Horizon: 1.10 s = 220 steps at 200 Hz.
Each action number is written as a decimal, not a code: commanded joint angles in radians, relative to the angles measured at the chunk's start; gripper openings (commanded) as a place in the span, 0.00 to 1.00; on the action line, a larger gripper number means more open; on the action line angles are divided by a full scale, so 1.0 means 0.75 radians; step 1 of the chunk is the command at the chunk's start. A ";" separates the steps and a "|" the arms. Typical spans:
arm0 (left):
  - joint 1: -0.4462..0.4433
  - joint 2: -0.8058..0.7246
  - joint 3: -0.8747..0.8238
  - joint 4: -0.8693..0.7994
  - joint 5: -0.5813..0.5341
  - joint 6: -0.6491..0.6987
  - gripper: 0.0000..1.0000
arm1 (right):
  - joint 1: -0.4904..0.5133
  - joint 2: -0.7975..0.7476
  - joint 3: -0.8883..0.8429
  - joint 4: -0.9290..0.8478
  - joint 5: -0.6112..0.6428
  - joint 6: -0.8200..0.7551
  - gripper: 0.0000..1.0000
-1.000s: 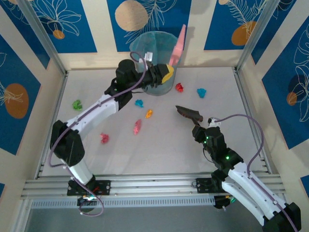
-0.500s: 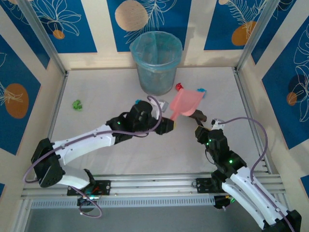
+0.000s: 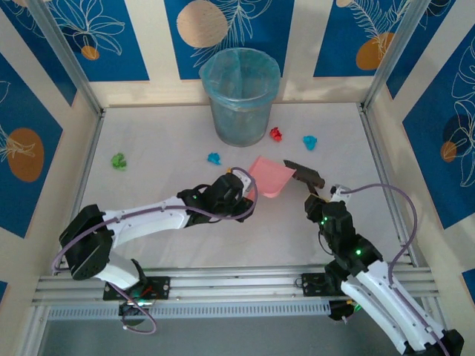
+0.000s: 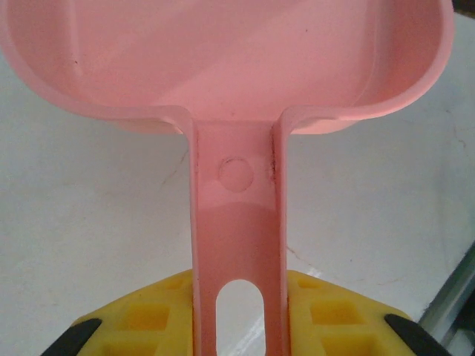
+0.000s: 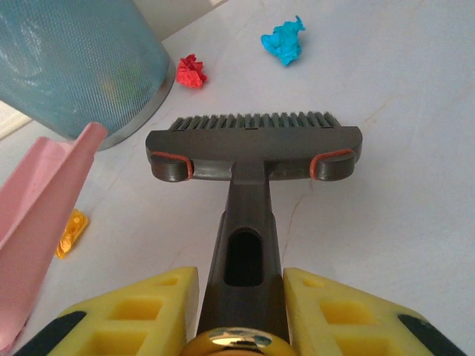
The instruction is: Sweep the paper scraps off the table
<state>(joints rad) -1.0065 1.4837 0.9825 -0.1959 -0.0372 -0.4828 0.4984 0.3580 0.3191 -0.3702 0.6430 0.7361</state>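
- From above: the pink dustpan [image 3: 269,176] lies low over the white worktop [image 3: 163,126], in front of the blue bin [image 3: 240,96]. Its handle runs back to the left jaws. The dark brush [image 3: 303,175] sits just beside the pan's right edge, carried by the right jaws. Loose on the worktop are a green scrap [image 3: 119,160] far to the left and a cyan scrap [image 3: 214,158] near the pan's left side. A red scrap [image 3: 276,133] and a second cyan scrap [image 3: 309,142] lie behind the pan and brush.
- Left wrist: the left jaws are pinching the dustpan's handle between yellow pads [image 4: 148,319]. No scrap shows on the part of the pan in view.
- Right wrist: the right jaws are clamped on the brush handle, with the bristles pointing toward the red scrap and the second cyan scrap, well short of both. An orange scrap [image 5: 72,231] lies right at the dustpan's edge.
- Progress, as I judge it: at least five scraps are still unswept and none is seen in the pan. What the bin holds I cannot tell. The orange scrap looks the closest to collect, and the green scrap will need the longest reach.
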 commanded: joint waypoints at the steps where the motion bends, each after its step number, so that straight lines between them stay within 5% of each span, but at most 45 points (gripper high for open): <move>1: -0.014 0.020 0.016 -0.009 -0.055 0.009 0.00 | 0.007 -0.065 0.146 -0.121 0.091 0.134 0.00; 38: -0.014 0.100 0.059 -0.031 0.037 -0.022 0.00 | -0.003 0.027 0.366 -0.200 0.152 0.151 0.00; 66: -0.013 0.146 0.086 -0.066 0.033 -0.021 0.00 | -0.109 0.308 0.598 -0.231 0.150 -0.008 0.00; 118: -0.014 0.172 0.098 -0.073 0.067 -0.031 0.00 | -0.646 0.954 1.076 -0.348 -0.611 -0.043 0.00; 185: -0.012 0.276 0.155 -0.125 0.072 -0.021 0.00 | -0.719 1.389 1.331 -0.349 -0.400 -0.181 0.00; 220: -0.009 0.313 0.176 -0.138 0.086 -0.011 0.00 | -0.731 1.524 1.363 -0.353 -0.423 -0.163 0.00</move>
<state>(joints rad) -1.0065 1.7039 1.0767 -0.2737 0.0017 -0.4980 -0.0502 1.4570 1.2984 -0.6445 0.3145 0.6357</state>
